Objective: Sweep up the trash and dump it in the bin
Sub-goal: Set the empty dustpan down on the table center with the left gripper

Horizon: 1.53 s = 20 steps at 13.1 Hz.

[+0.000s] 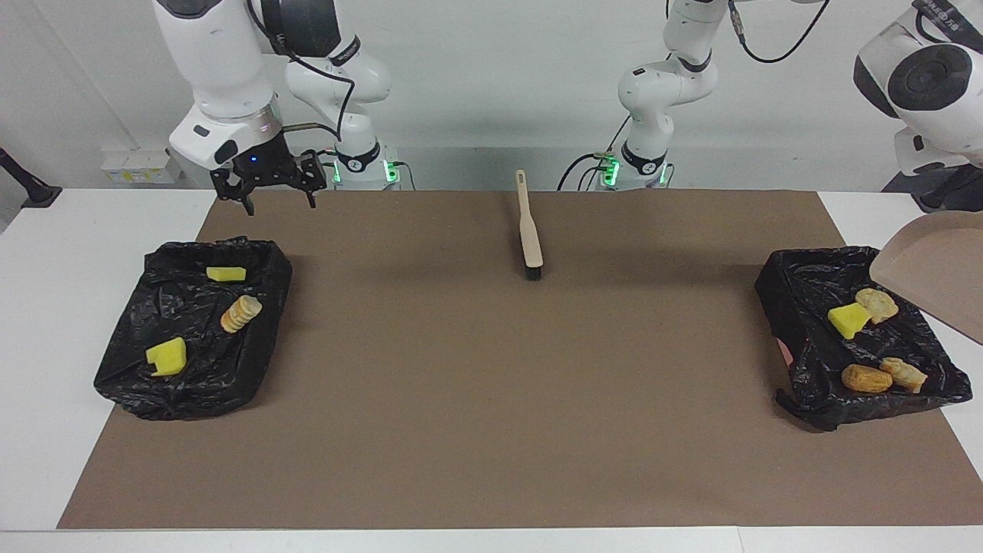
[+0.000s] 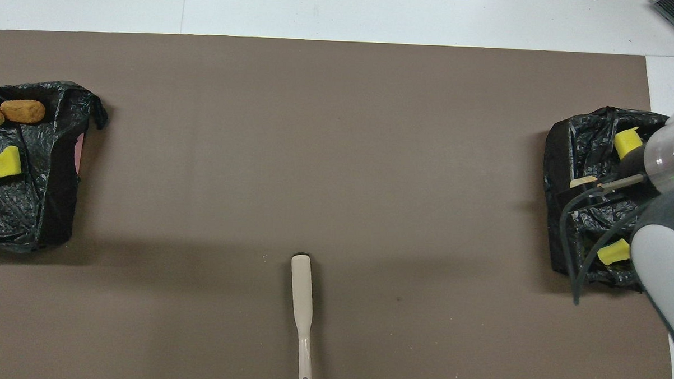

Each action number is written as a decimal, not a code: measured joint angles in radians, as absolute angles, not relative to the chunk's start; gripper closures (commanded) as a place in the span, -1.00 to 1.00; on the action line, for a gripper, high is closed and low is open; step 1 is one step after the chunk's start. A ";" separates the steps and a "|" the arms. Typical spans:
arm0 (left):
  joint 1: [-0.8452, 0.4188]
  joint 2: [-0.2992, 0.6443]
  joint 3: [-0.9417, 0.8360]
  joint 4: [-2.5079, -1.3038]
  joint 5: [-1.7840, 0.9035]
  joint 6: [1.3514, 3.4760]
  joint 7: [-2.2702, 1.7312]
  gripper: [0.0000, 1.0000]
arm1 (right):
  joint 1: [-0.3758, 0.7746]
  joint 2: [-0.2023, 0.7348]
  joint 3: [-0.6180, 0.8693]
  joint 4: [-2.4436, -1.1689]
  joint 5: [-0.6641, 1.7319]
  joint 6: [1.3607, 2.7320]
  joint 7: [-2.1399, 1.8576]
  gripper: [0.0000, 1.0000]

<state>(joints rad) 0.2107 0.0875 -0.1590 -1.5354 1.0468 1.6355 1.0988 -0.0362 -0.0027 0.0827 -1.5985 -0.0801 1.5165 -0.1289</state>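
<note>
Right gripper (image 1: 280, 188) hangs raised at ten o'clock on the desk, wrist pointing straight down, fingers (image 1: 248, 201) spread apart. Left arm is bent high at two o'clock.

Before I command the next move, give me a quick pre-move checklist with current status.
1. Mat swept: ok, no scraps on the brown mat.
2. Trash contained: ok, three scraps lie in the bin at the right arm's end, four scraps in the bin at the left arm's end.
3. Brush parked: ok, flat on the mat, mid-table, near the robots.
4. Dustpan: not ok, raised and tilted over the left arm's bin.
5. Left pincer's hold on the dustpan: ok, closed on it.
6. Right pincer: ok, open, empty.
</note>
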 measured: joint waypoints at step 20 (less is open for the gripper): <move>-0.422 0.175 -0.198 -1.778 0.033 2.043 -0.593 1.00 | -0.032 -0.015 0.008 -1.601 0.008 1.511 -0.118 -1.00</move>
<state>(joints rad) -0.4219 0.1751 -0.1975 -1.7780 0.0332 2.0426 -0.5928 -0.0323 -0.0154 0.0078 -1.6008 0.0077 1.5106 -0.1178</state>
